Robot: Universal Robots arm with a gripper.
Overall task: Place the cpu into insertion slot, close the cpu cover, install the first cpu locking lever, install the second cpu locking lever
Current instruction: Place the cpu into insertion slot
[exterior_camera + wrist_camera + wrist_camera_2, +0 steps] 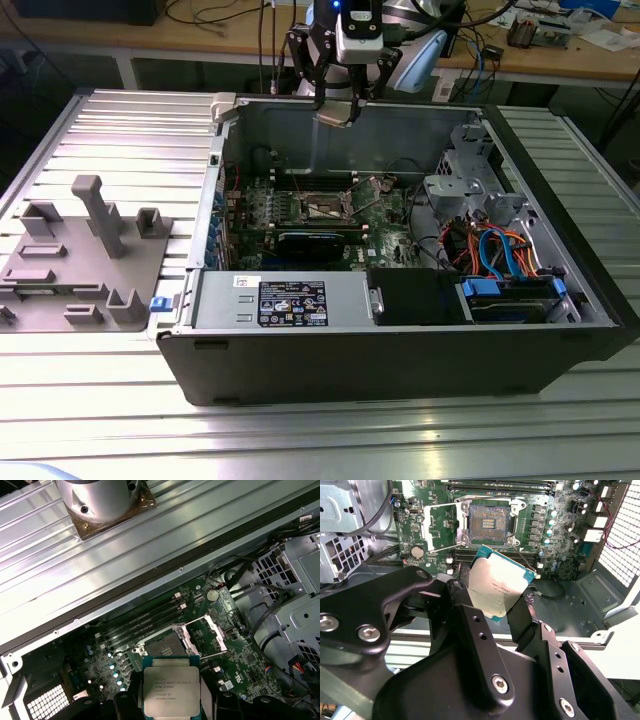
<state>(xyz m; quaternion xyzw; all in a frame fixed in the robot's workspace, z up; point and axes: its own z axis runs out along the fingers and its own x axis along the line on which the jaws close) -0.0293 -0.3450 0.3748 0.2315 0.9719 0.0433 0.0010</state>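
Now at the first of four steps: my gripper (495,594) is clamped on the cpu (502,587), its two fingers (461,592) pressing opposite edges so that the chip's silver-grey top shows in both wrist views. In the exterior view the gripper (335,108) hangs high over the far wall of the open computer case (400,370), which lies on the ribbed bench (300,440). The cpu is therefore in the air, well apart from the green board (385,215). Beyond it in the second wrist view, the insertion slot (486,522) lies bare, its dark contact field exposed. The cpu cover (216,631) is swung open to one side of the slot, and the thin locking levers (445,547) appear unlatched. I judge no step of the task complete. Seating the cpu, closing the cover and fastening both levers all remain.
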